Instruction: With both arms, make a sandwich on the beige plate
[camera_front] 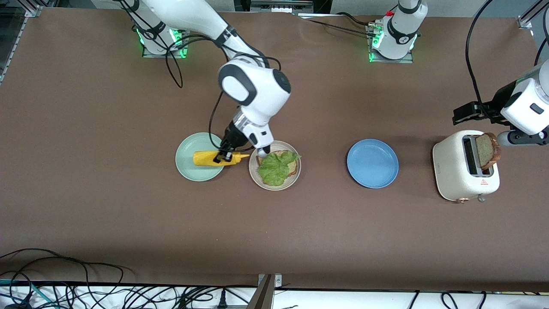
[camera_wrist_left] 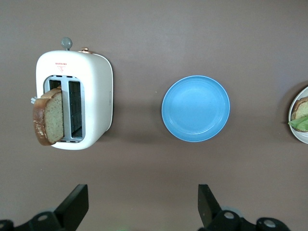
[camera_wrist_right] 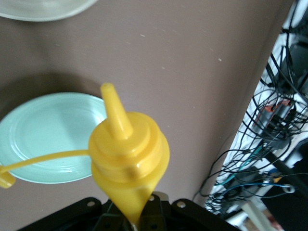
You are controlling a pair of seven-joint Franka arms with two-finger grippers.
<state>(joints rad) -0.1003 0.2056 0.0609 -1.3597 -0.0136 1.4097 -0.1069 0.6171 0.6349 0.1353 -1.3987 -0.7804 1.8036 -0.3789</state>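
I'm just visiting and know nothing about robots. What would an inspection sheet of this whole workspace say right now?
Surface: brown table, no spills seen.
Job's things: beige plate holds a bread slice topped with lettuce; second slice stands in the white toaster.
Clutter: mint-green plate beside the beige plate; blue plate, bare, between beige plate and toaster.
Grippers: right gripper shut on the yellow squeeze bottle, over the mint-green plate, nozzle toward the sandwich; left gripper open, over the table by the toaster.
Cables: black leads piled along the table's edge nearest the front camera.
Surroundings: robot arm bases along the far edge; cables and equipment beyond the near edge.
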